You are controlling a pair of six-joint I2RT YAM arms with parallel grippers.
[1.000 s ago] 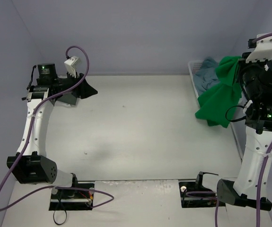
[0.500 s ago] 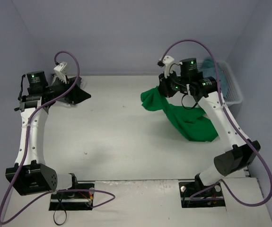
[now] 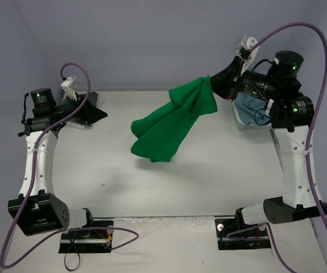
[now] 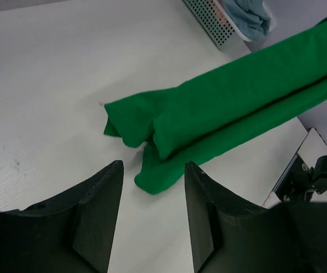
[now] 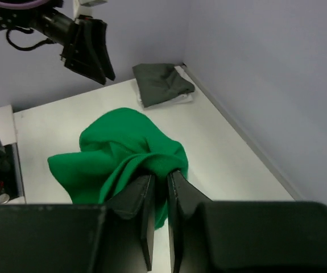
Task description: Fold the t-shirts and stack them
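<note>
Green t-shirt [image 3: 172, 122] hangs pinched in right claw [image 3: 213, 86].

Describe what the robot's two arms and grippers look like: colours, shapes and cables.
The left arm and right arm have white link shells, black joint housings and small green lights. A purple cable loops along each. The left gripper and right gripper have broad, black, wedge-shaped fingers.

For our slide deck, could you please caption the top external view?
Right tool holds the green t-shirt by one end over the table; the open left tool hovers at far left.
</note>
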